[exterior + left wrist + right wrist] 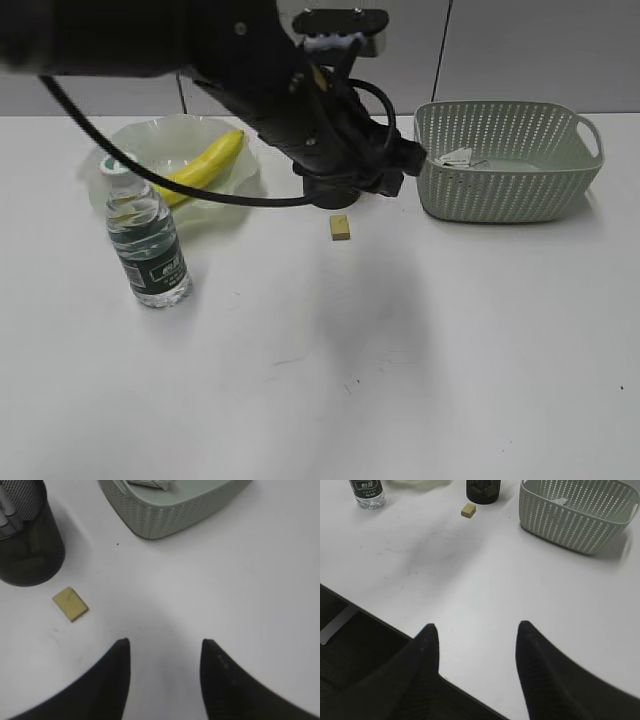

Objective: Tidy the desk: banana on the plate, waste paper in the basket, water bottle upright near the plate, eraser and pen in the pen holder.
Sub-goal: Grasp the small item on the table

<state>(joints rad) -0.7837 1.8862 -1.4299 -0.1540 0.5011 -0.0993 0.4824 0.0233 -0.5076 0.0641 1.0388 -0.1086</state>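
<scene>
I see the desk filling most of every view, plain white with a few faint scuffs. My left arm reaches across from the upper left in the exterior view and hides most of the pen holder, a black mesh cup standing between the plate and the basket; in the left wrist view pens stand inside it. The basket sits at the far right, pale green with perforated sides, and the waste paper lies inside it near the left wall; its printing is too small for me to read. The plate, pale green with a wavy rim, sits far left with the banana lying in it. The water bottle stands upright just in front of the plate, white cap on top; its dark green label carries white characters I cannot make out. The eraser, a small tan block, lies flat on the desk just in front of the pen holder, touching nothing. My left gripper hangs over bare desk near the eraser, fingers spread and empty. My right gripper hangs over the near desk edge, well apart from everything, fingers likewise spread and empty.
</scene>
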